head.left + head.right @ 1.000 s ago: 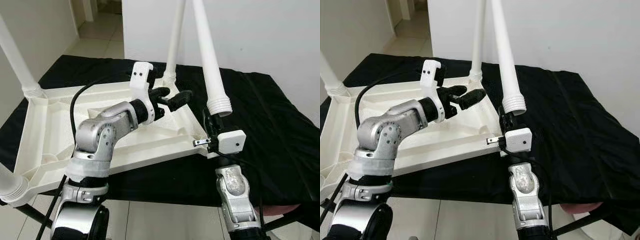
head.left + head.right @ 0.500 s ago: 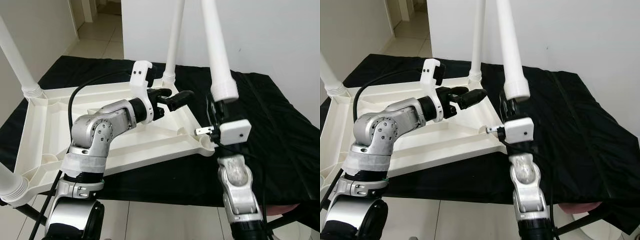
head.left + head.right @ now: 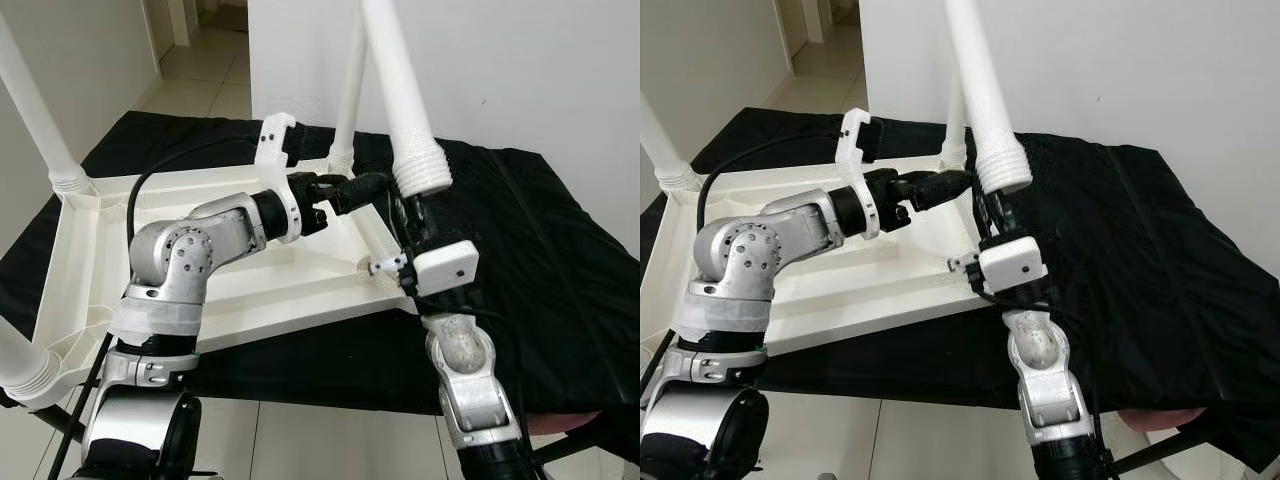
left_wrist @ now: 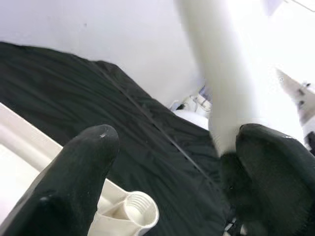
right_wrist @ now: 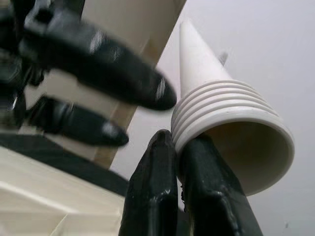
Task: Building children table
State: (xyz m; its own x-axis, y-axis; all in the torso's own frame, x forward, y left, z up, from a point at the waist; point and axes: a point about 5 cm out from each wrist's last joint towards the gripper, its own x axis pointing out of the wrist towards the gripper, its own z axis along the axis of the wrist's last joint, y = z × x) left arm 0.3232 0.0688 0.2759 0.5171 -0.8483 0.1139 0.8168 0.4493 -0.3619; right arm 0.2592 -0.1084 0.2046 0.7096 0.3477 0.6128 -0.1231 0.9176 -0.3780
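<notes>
White plastic leg (image 3: 400, 110) sits clamped at its threaded end in your right end effector (image 3: 412, 212), above the upturned tabletop's (image 3: 90, 260) empty socket (image 4: 140, 212) at its 4 o'clock corner. Your left end effector (image 3: 352, 190) hovers spread apart at the leg's 9 o'clock. With the leg tilted, you risk cross-threading or slipping off the rim.

A black fabric cloth (image 3: 560, 250) covers the work surface, draped loosely so that creases run across it and its near edge hangs over the front. Behind it stands a plain white wall (image 3: 540, 70), and to the left a floor of pale square tiles (image 3: 205, 55) leads off through a doorway into a corridor. More of the same pale tiled floor (image 3: 330, 445) shows below the cloth's front edge, where a black metal frame bar (image 3: 560, 445) slants out from under the right corner.
</notes>
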